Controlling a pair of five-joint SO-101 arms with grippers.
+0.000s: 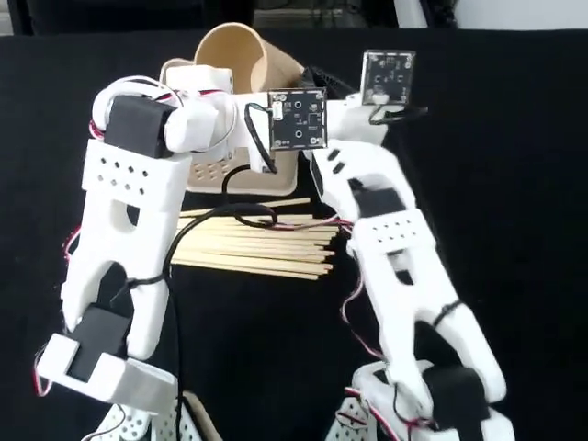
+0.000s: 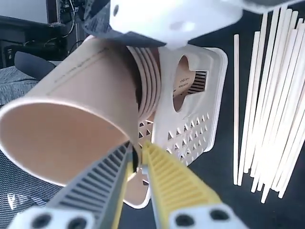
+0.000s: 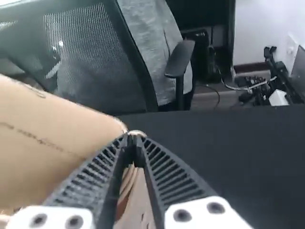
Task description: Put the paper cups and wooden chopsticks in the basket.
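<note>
- A tan paper cup (image 1: 243,55) hangs tilted just above the white basket (image 1: 207,170), with more nested cups (image 2: 148,76) tucked behind it.
- The left claw (image 2: 137,153) pinches the cup's open rim.
- The right claw (image 3: 132,138) is pressed onto an edge of the same cup.
- The wooden chopsticks (image 1: 257,243) lie in a loose bundle on the black desk (image 1: 514,230), just beside the basket.
- Neither of the 2 jobs looks done: the held cup is close to going in, and the chopsticks still need to be picked up.
</note>
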